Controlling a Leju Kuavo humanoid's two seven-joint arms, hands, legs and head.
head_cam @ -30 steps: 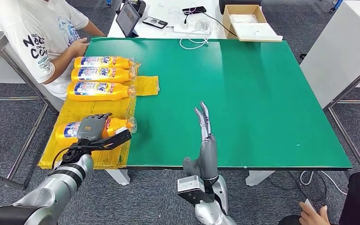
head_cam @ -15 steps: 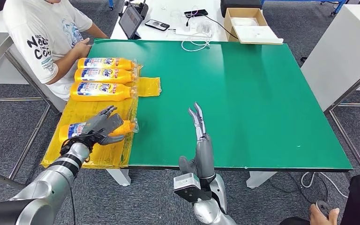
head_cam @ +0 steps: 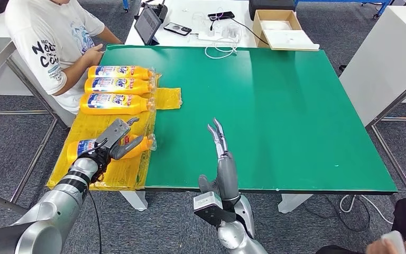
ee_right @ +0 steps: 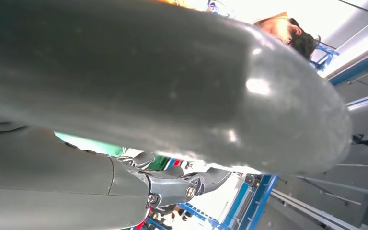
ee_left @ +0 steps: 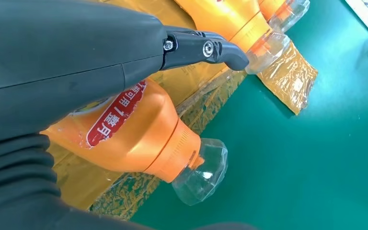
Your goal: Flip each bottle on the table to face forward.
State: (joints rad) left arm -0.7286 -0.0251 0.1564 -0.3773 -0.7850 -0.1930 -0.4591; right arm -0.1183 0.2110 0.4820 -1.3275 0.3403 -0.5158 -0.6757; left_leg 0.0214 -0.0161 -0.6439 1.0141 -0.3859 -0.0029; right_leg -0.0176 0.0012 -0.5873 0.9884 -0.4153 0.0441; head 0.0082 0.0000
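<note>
Several orange bottles with clear caps lie on their sides on a yellow sheet (head_cam: 165, 97) at the left of the green table (head_cam: 275, 106). Three of them (head_cam: 117, 84) lie in a row at the back with their blue labels up. The near bottle (head_cam: 136, 143) lies alone, its cap (ee_left: 201, 167) at the sheet's edge and a red label patch (ee_left: 117, 115) on its side. My left hand (head_cam: 113, 138) hovers over this bottle with straight fingers (ee_left: 206, 48), gripping nothing. My right hand (head_cam: 219, 145) stands open with its fingers pointing away, over the table's front edge.
A person (head_cam: 53, 37) sits at the table's far left corner, beside the back bottles. A tablet (head_cam: 148, 21), a phone (head_cam: 178, 29), cables (head_cam: 219, 45) and a cardboard box (head_cam: 280, 24) lie on the white desk behind. Another person's hand (head_cam: 391, 242) is at bottom right.
My left hand has lifted its fingers off the near bottle and straightened them. The right hand has drifted slightly left. The camera has shifted a little.
</note>
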